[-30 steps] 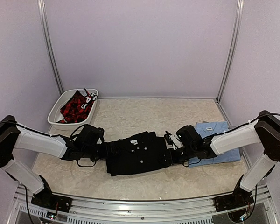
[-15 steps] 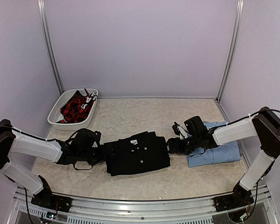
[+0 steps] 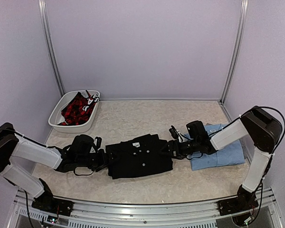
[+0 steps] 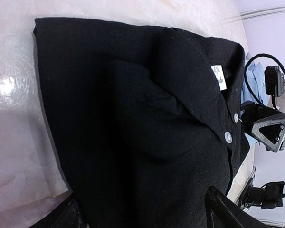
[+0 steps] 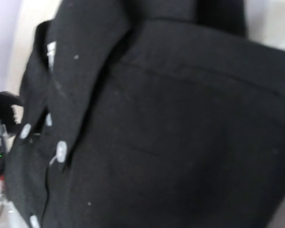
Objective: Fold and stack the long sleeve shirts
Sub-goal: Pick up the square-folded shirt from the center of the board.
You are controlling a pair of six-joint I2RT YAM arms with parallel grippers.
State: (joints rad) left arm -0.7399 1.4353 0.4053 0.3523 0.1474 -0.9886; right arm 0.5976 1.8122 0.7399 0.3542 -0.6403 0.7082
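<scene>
The folded black shirt (image 3: 140, 156) lies on the counter (image 3: 133, 118) toward its near edge, with the folded light blue shirt (image 3: 223, 152) close by on its right and bare surface reaching back to the far wall. The left pincer (image 3: 103, 159) stands spread at the black shirt's left edge, and the right pincer (image 3: 173, 147) is at its right edge, though I cannot tell whether that one is spread. The white neck label (image 4: 219, 76) is too small to read.

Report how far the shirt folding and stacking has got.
Done: the light blue shirt lies folded at the right, the black shirt folded mid-table. In hand: the left gripper and right gripper flank the black shirt's ends. Left: stacking; the black shirt lies beside the blue one, not on it.
</scene>
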